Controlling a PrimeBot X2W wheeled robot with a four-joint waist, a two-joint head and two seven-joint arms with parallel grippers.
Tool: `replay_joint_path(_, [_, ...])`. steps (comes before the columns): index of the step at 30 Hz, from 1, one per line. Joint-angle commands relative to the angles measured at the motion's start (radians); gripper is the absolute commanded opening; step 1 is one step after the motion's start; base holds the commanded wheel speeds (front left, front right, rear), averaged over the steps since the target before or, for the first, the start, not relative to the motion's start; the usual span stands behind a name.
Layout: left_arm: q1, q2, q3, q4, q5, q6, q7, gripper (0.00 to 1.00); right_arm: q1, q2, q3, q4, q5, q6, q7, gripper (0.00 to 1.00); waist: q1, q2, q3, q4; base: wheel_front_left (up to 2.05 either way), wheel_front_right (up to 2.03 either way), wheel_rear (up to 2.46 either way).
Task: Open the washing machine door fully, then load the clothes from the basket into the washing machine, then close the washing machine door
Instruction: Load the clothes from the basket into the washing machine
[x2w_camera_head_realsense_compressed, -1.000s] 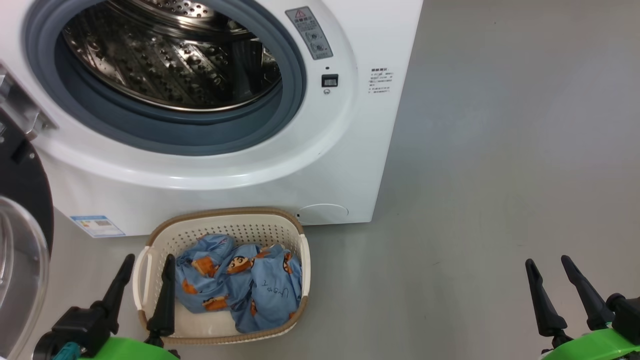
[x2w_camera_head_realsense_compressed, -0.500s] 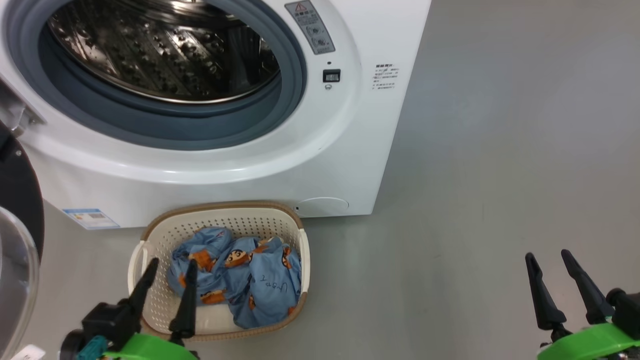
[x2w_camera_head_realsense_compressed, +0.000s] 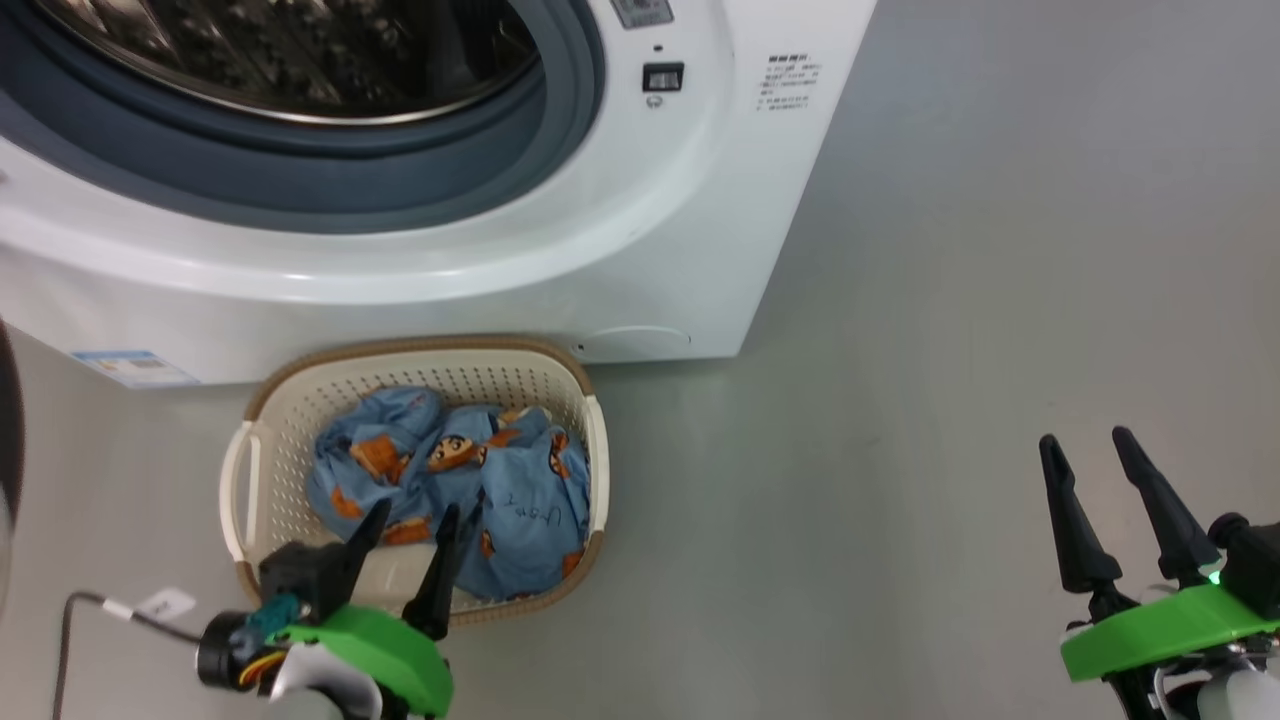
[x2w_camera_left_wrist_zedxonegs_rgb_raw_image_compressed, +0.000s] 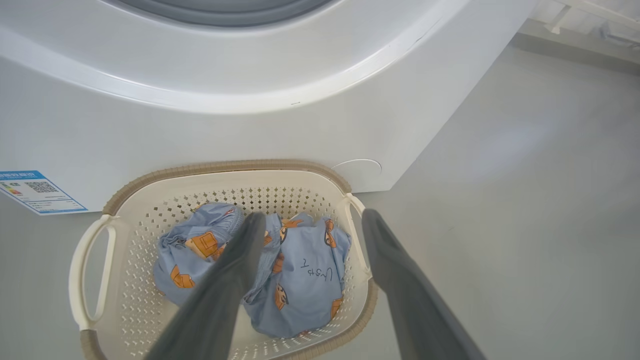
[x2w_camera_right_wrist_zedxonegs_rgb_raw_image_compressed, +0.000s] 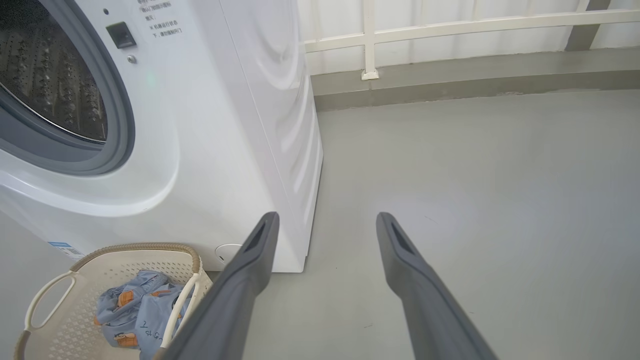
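light blue clothes (x2w_camera_head_realsense_compressed: 450, 480) with orange-and-brown cartoon figures, crumpled in one heap inside the basket (x2w_camera_head_realsense_compressed: 400, 352), toward its right half; some dark handwriting on one fold, too small to read; number of garments impossible to tell, underside of the heap hidden. basket cream-white, perforated, brown-rimmed, standing on the grey floor (x2w_camera_head_realsense_compressed: 900, 350) just before the washing machine (x2w_camera_head_realsense_compressed: 650, 250), far rim close to the white front panel, touching or not unclear. left pincer (x2w_camera_head_realsense_compressed: 417, 510) above the basket's near edge, fingers spread wide with nothing between them, tips overlapping the near side of the heap in the head view; contact with the cloth not possible to judge. in the left wrist view, one finger (x2w_camera_left_wrist_zedxonegs_rgb_raw_image_compressed: 235, 270) across the heap, the other over the right handle and rim. machine's mouth uncovered: grey gasket (x2w_camera_head_realsense_compressed: 400, 170) and steel drum (x2w_camera_head_realsense_compressed: 300, 50) cut off by the top edge, blurred. washing machine door (x2w_camera_head_realsense_compressed: 6, 420) no more than a dark sliver at the left edge, most of it out of frame. small blue label (x2w_camera_head_realsense_compressed: 130, 367) low on the front, print illegible. right pincer (x2w_camera_head_realsense_compressed: 1084, 440) well apart to the right over bare floor, also spread wide and holding nothing. thin cable (x2w_camera_head_realsense_compressed: 60, 640) with a white tag (x2w_camera_head_realsense_compressed: 165, 603) beside the left wrist.
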Motion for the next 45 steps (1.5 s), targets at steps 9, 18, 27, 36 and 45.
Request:
replay_joint_path(9, [-0.186, 0.008, -0.032, 0.196, -0.017, -0.002, -0.006, 1.0, -0.074, -0.007, 0.039, -0.039, 0.019, 0.003, -0.012, 1.0, -0.0001, 0.0, 0.159, -0.038, 0.0, 0.0, 0.0])
replay_joint_path(18, [-0.339, 0.043, -0.07, 0.37, -0.024, -0.002, -0.006, 1.0, -0.138, 0.002, 0.05, -0.052, 0.03, 0.003, -0.012, 1.0, -0.0001, 0.0, 0.285, -0.07, 0.0, 0.0, 0.0])
replay_joint_path(27, [-0.441, 0.068, -0.087, 0.443, -0.036, -0.002, -0.006, 1.0, -0.182, 0.014, 0.066, -0.063, 0.035, 0.003, -0.012, 1.0, -0.0001, 0.0, 0.371, -0.096, 0.0, 0.0, 0.0])
replay_joint_path(36, [-0.516, 0.098, -0.085, 0.501, -0.057, -0.002, -0.006, 1.0, -0.211, 0.022, 0.073, -0.073, 0.04, 0.003, -0.012, 1.0, -0.0001, 0.0, 0.428, -0.124, 0.0, 0.0, 0.0])
replay_joint_path(45, [-0.575, 0.109, -0.063, 0.549, -0.093, -0.002, -0.006, 1.0, -0.229, 0.024, 0.078, -0.081, 0.045, 0.003, -0.012, 1.0, -0.0001, 0.0, 0.474, -0.148, 0.0, 0.0, 0.0])
